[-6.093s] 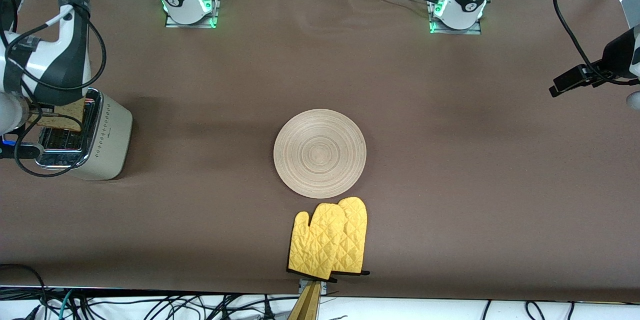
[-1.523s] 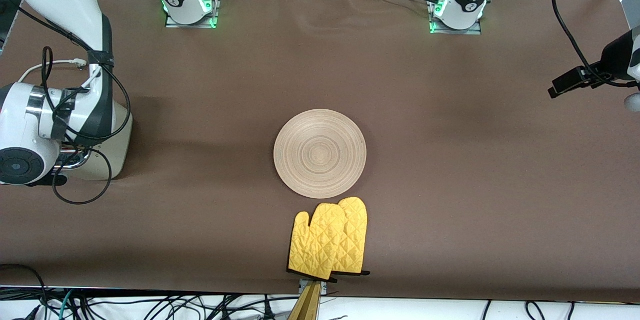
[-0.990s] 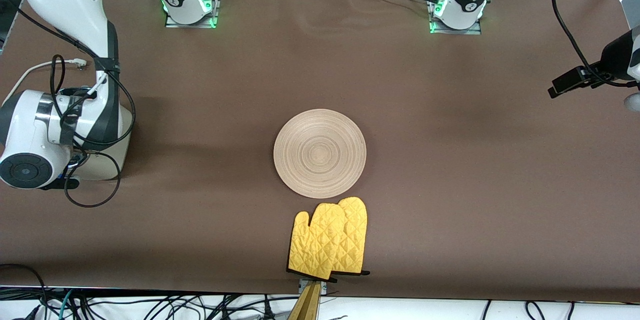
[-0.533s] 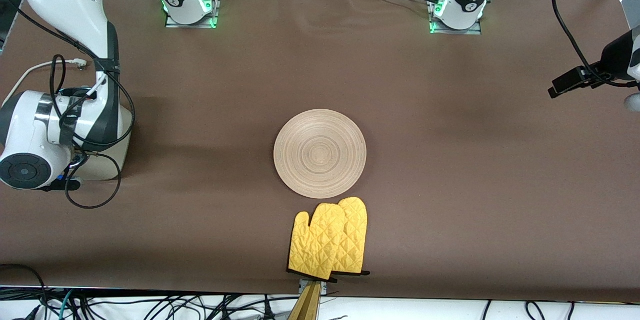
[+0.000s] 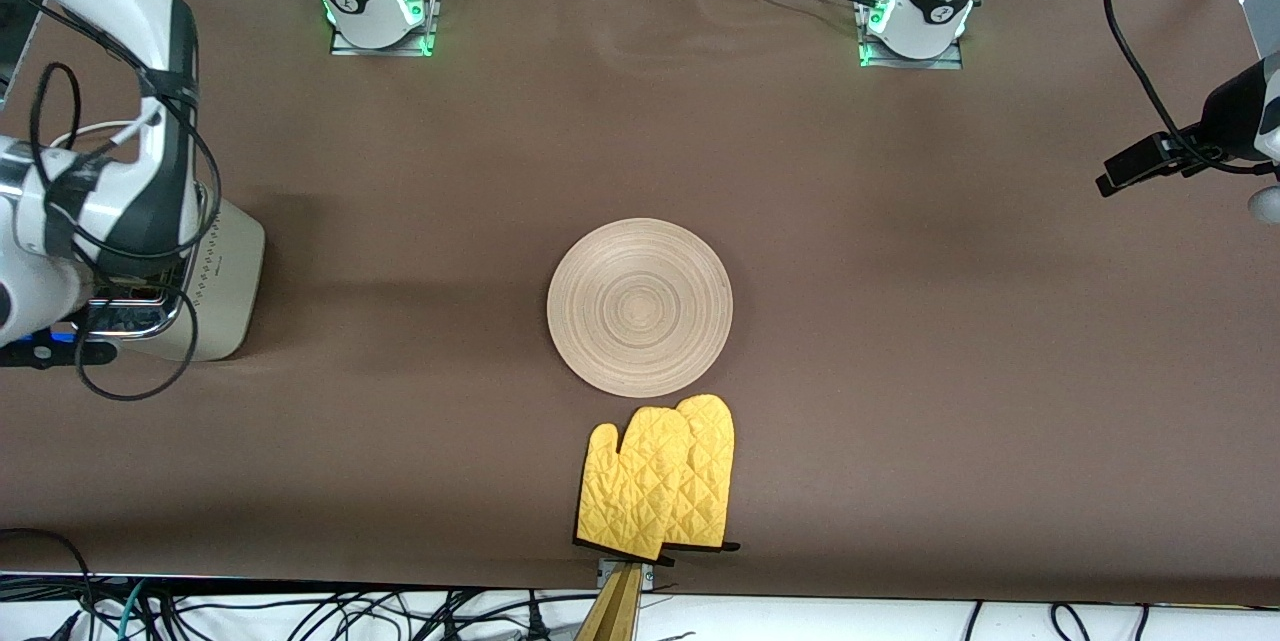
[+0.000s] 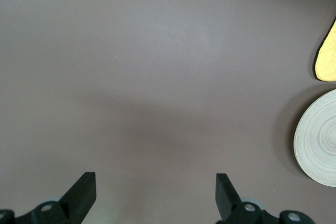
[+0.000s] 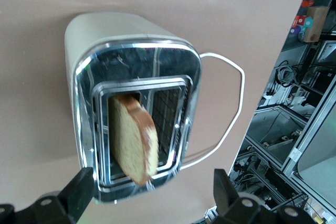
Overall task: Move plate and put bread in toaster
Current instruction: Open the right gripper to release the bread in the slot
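Observation:
The cream-white toaster (image 5: pixel 225 271) stands at the right arm's end of the table, mostly covered by the right arm. In the right wrist view the toaster (image 7: pixel 105 30) shows from above. The bread (image 7: pixel 131 140) stands tilted in one slot and sticks out of it. My right gripper (image 7: pixel 152 195) is open and empty above the toaster's top. The wooden plate (image 5: pixel 640 306) lies bare at the table's middle. My left gripper (image 6: pixel 155 192) is open and empty over bare cloth at the left arm's end, with the plate's edge (image 6: pixel 320 140) off to one side.
A yellow oven mitt (image 5: pixel 660 481) lies just nearer the front camera than the plate, close to the table's front edge. The toaster's white cord (image 7: pixel 231 114) loops on the cloth beside it. Brown cloth covers the table.
About six seconds ago the bread was held at the toaster's slot. The right arm then swung over the toaster and has now shifted, uncovering more of its side. The left arm has not moved.

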Controlling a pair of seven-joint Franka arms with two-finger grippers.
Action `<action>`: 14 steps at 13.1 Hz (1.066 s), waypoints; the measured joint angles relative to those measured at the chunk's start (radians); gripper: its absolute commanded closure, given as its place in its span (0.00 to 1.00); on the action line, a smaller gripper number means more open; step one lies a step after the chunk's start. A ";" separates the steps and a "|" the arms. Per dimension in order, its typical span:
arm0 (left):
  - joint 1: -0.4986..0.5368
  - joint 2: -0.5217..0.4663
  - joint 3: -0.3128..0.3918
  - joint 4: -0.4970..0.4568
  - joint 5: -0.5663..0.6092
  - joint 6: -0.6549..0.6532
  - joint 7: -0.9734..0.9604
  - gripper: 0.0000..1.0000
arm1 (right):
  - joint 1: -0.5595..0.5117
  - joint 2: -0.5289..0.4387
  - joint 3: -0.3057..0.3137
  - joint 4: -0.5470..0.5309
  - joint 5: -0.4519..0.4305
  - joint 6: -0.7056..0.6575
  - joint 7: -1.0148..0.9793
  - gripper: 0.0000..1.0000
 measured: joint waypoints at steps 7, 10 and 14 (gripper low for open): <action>0.000 0.002 0.000 0.001 0.000 0.000 0.000 0.00 | 0.012 -0.190 0.013 0.034 0.163 -0.162 -0.057 0.00; 0.000 0.002 0.000 0.001 0.000 0.000 0.000 0.00 | 0.018 -0.202 0.036 0.034 0.230 -0.176 -0.060 0.00; 0.000 0.002 0.000 0.001 0.000 0.000 0.000 0.00 | 0.023 -0.205 0.083 0.038 0.275 -0.184 -0.060 0.00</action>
